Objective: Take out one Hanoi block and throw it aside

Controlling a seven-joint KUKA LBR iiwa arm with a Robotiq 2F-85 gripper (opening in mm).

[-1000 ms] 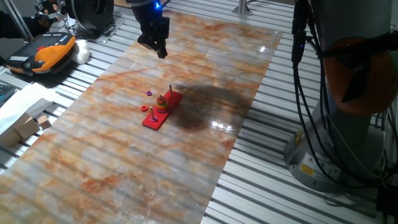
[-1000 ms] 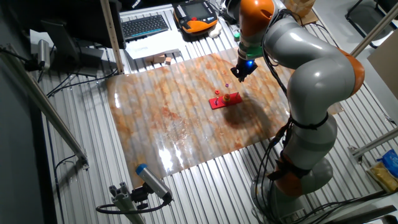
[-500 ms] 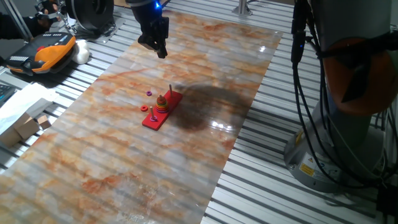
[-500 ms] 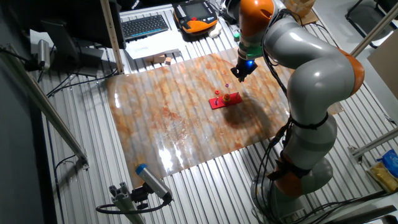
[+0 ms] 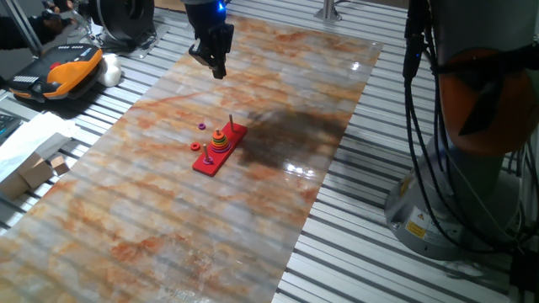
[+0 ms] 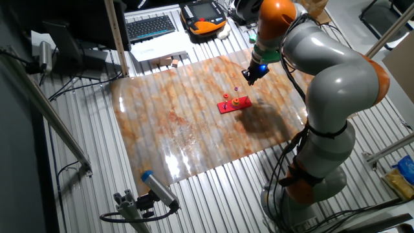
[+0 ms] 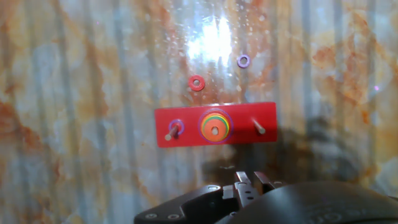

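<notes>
Jaws: I am reading the two fingers as pressed together with nothing between them; in the hand view they are showing as a narrow closed pair at the bottom edge.
Gripper (image 5: 218,67): I am seeing it hanging high over the far part of the table, well apart from the toy and above and beyond it; the other fixed view is showing it at (image 6: 250,77), with a blue light glowing on the wrist.
Hanoi block (image 7: 214,130): the tiny orange ring is sitting on top of the coloured stack on the middle peg, untouched; in one fixed view it is showing at (image 5: 218,133).
Stack (image 7: 214,126): concentric coloured discs are ringing the orange one, seen from above.
Base board (image 7: 249,131): the red board is lying flat on the table, carrying three pegs in a row; one end peg is bare, the other is wearing a purple ring (image 7: 176,127).
Loose rings: a small red ring (image 7: 197,83) is lying on the table just beside the board, and another tiny purple ring (image 7: 244,61) is lying a little farther out.
Table (image 5: 253,219): the marbled orange-grey top is catching a bright glare near the loose rings.
</notes>
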